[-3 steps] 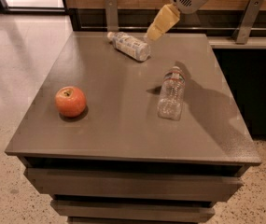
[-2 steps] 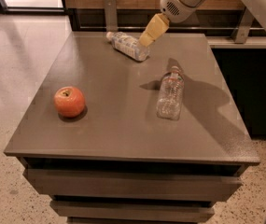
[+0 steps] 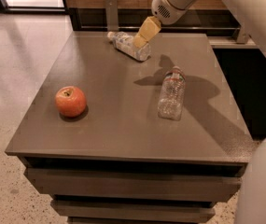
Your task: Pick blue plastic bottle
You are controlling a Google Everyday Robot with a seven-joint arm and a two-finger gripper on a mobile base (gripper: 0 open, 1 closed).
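Camera view: the gripper [image 3: 141,38] hangs over the far side of the table [image 3: 118,134]. Its tan tip overlaps the base end of the blue plastic bottle [image 3: 122,43]. It is spread wide and does not touch the bottle.

Bottle position: on its side near the back edge, white cap pointing rear-left.

Others: clear ribbed bottle [image 3: 171,94] lying mid-right, well apart; apple [image 3: 70,101] at front-left.

Step, as judged: final approach, no grasp made yet.

Next move calls for: set the gripper across the bottle's body, not along it. Lower until the body sits inside the grip, close, then lift straight up.

Risk: a round bottle lying flat may roll under a glancing touch, and the back edge is near.
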